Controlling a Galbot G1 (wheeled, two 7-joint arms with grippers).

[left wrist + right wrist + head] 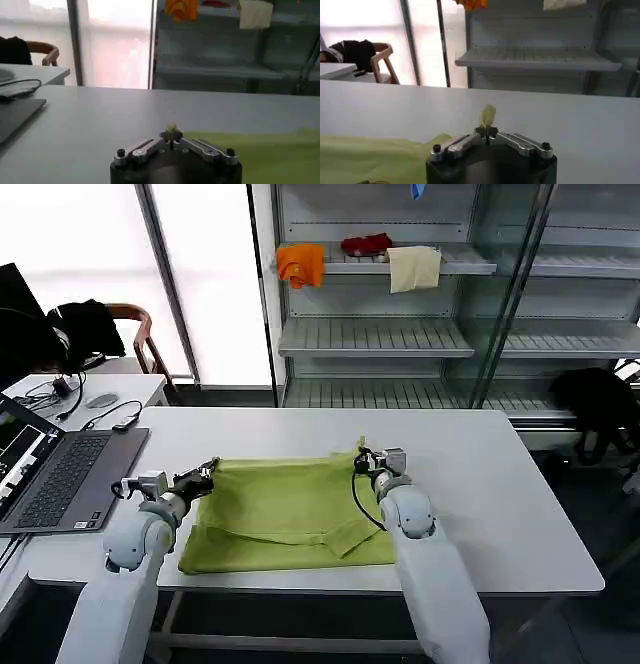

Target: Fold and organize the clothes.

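Left gripper (207,473) pinched on the far-left corner of the lime T-shirt (285,514); right gripper (362,457) pinched likewise on its far-right corner, a tuft of cloth (488,115) sticking up between the closed fingers. Shirt lies partly folded on the white table (480,484), between both grippers and nearer the robot. Laptop (60,474) just outboard of the left gripper. Shelves (380,334) beyond hold orange, red, cream and blue cloths. No legible writing, possibly too distant.

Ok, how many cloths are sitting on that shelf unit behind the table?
4, a blue one hanging higher up and three on one shelf: an orange cloth toward the robot's left, a red cloth in the middle, a cream cloth hanging over the edge. Others may be hidden.
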